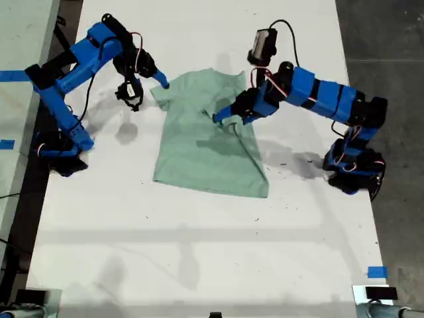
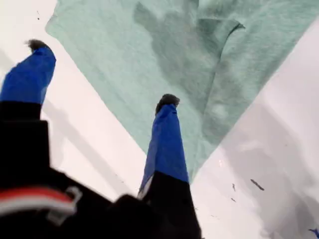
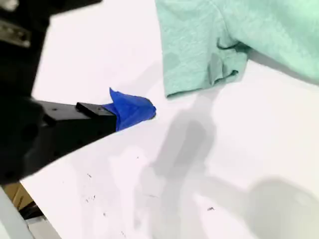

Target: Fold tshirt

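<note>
Second hand [image 3: 130, 110] half hidden beside tshirt [image 3: 239, 40]

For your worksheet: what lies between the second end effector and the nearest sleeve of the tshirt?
Only bare white table. The second wrist view shows an empty gap between my second end effector and the tshirt sleeve.

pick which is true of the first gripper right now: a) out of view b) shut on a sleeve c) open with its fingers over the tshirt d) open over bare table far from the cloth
c: my first gripper has its fingers spread apart, one finger lying over the tshirt.
</note>
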Robot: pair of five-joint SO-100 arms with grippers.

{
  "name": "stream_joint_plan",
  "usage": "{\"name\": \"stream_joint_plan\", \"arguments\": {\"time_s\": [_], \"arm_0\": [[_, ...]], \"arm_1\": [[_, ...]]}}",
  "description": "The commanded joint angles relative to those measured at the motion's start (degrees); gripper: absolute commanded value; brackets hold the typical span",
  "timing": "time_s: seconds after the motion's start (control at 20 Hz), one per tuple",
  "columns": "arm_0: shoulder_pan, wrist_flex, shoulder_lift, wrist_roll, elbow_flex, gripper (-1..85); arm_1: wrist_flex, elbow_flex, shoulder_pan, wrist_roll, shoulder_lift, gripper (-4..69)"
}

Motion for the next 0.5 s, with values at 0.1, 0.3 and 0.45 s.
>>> {"name": "stream_joint_plan", "arguments": {"time_s": [0.1, 0.3, 0.45], "arm_0": [[-4.31, -8.0, -7.56, 4.04, -0.53, 29.5], [-5.98, -12.13, -17.05, 6.24, -3.25, 28.8], [-5.98, -10.46, -26.19, 6.33, -10.11, 29.7]], "arm_1": [[0.44, 2.37, -2.46, 2.11, 8.0, 36.1], [0.35, 5.45, -3.16, 3.34, 11.25, 36.2], [0.09, 6.77, -3.25, 3.6, 12.92, 36.1]]}}
